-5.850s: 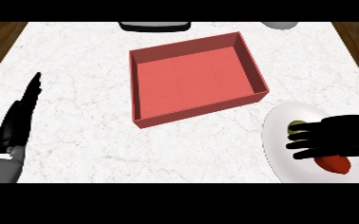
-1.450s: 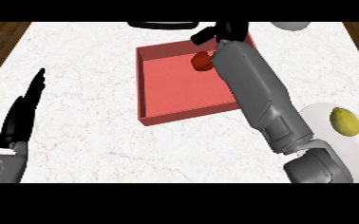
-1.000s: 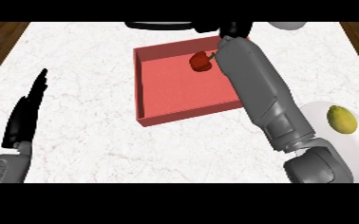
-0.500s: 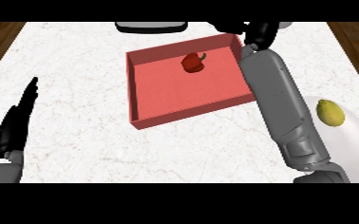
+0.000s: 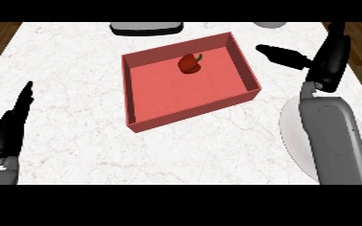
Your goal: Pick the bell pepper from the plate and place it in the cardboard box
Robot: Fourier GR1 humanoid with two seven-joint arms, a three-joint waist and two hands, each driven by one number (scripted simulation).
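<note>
Red against red, the bell pepper [image 5: 189,63] lies on the floor of the cardboard box [image 5: 185,109], toward the box's far wall and a little to the right of its middle, green stalk pointing up and to the right. It touches no wall that can be seen. The placing part of the task looks done; what is left, by my reading, is getting the arm clear without disturbing anything.

The right hand [image 5: 326,62] is outside the box, off its right wall, with the fingers straight and spread apart and the thumb reaching toward the box; it holds nothing. The grey forearm runs down from it over the white plate [image 5: 288,127], which sits to the right of the box's near-right corner and is mostly hidden by the arm. Whether anything lies on the plate cannot be told from here.

To finish well, the hand should draw back toward the robot along a line that keeps to the right of the box, so neither fingers nor wrist clip the box's right wall and shove it across the marble counter [image 5: 78,100]. The forearm should lift clear of the plate's rim instead of dragging over it. Fingers can remain apart; nothing needs gripping.

The left hand [image 5: 14,124] rests well to the left of the box, near the view's edge, fingers straight and together, pointing up.
</note>
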